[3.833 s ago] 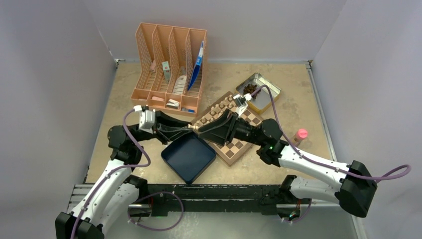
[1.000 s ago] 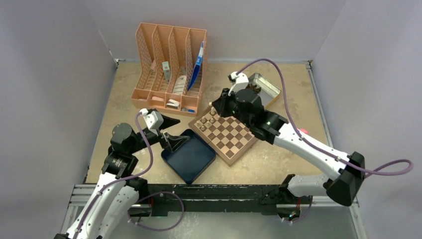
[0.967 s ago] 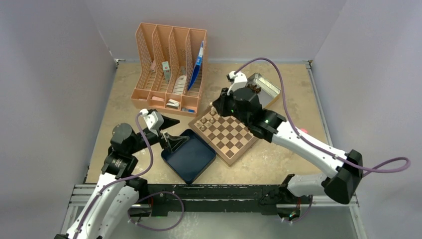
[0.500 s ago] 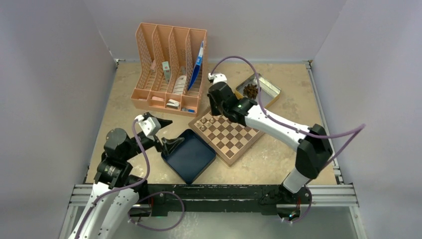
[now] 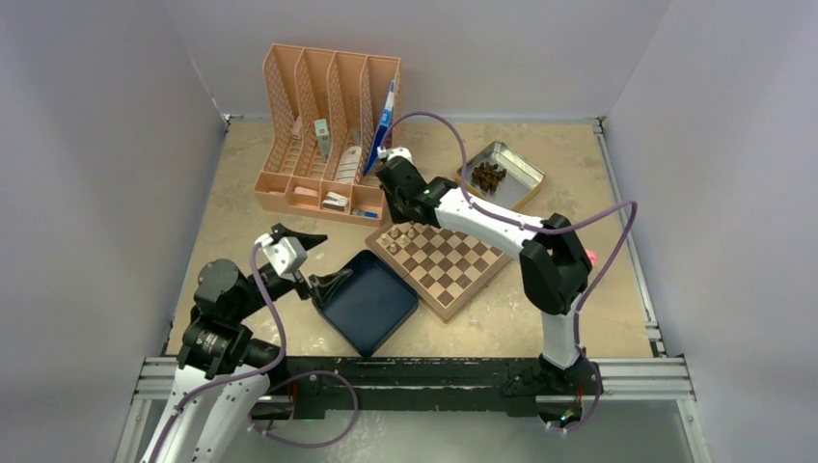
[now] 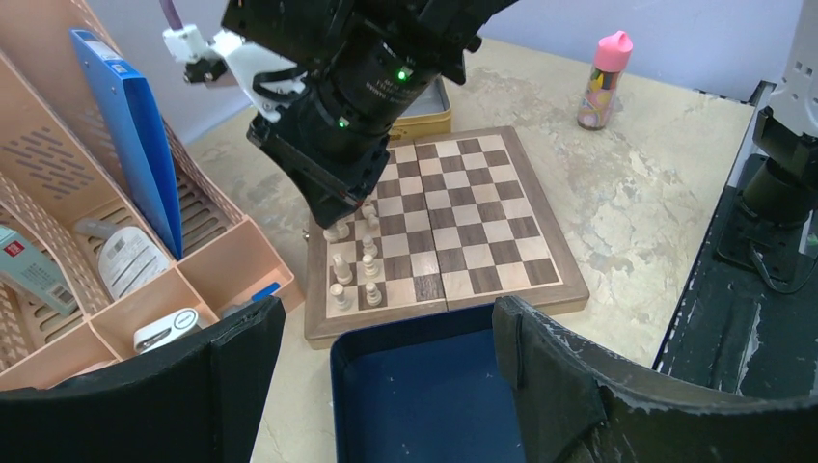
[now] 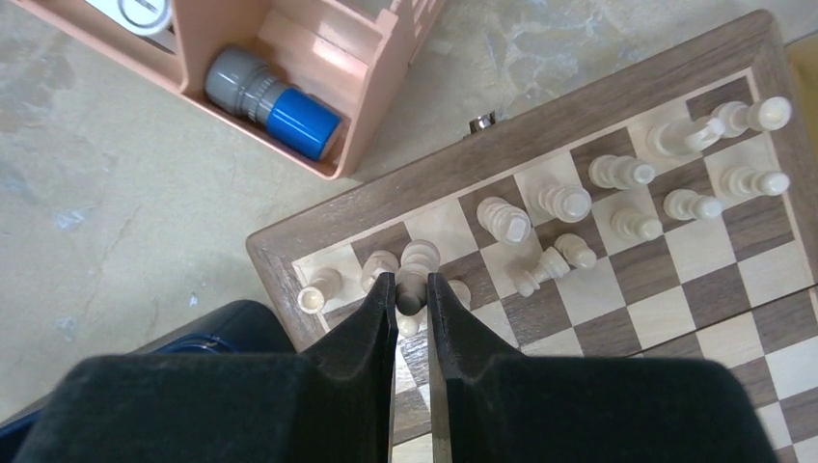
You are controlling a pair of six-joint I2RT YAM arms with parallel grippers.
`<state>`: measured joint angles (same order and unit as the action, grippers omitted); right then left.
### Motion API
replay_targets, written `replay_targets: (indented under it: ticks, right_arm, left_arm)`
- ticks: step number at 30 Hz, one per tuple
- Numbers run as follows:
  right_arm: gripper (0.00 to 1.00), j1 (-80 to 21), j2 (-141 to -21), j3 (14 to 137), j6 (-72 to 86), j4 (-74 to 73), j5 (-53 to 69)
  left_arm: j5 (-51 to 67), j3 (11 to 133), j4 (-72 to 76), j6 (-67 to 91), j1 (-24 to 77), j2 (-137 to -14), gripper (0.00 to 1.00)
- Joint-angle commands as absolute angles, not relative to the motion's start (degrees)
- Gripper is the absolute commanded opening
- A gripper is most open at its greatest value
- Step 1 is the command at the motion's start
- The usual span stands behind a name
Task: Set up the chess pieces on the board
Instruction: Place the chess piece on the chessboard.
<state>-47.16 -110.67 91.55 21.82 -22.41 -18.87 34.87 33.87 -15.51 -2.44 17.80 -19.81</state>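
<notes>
**Right gripper pinches one pale piece at the board's crowded corner**

The chess pieces [image 7: 562, 202] cluster in the outer rows at the 10 o'clock corner of the board [image 5: 453, 275], as seen from the top camera; the other squares are bare. One held piece [image 7: 419, 258] sits between the nearly closed fingers of the right gripper [image 7: 412, 283]. They grip it by its head with the body clear, probably so its base can settle flat on a corner square. At the board's 8 o'clock, the left gripper [image 6: 386, 323] hangs over the blue tray [image 5: 367, 309], jaws spread wide and holding nothing. It is likely kept there to leave the right arm room. The orange file rack [image 5: 328, 125] stands at 11 o'clock.
</notes>
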Motion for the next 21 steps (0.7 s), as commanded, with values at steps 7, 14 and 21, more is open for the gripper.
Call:
replay_targets:
  ticks: [7, 14, 21]
  right_arm:
    - [0.13, -46.0, -113.7, 95.9, 21.5, -25.4, -19.7]
    - [0.14, -45.5, -115.3, 96.4, 21.4, -25.2, -19.0]
    - [0.15, -45.2, -116.2, 97.6, 21.4, -25.5, -17.8]
  left_arm:
    - [33.6, 34.2, -14.7, -4.0, 18.0, -18.7, 0.79]
    - [33.5, 34.2, -15.0, -3.8, 18.0, -18.0, 0.79]
    - [33.3, 34.0, -15.0, -3.6, 18.0, -17.8, 0.79]
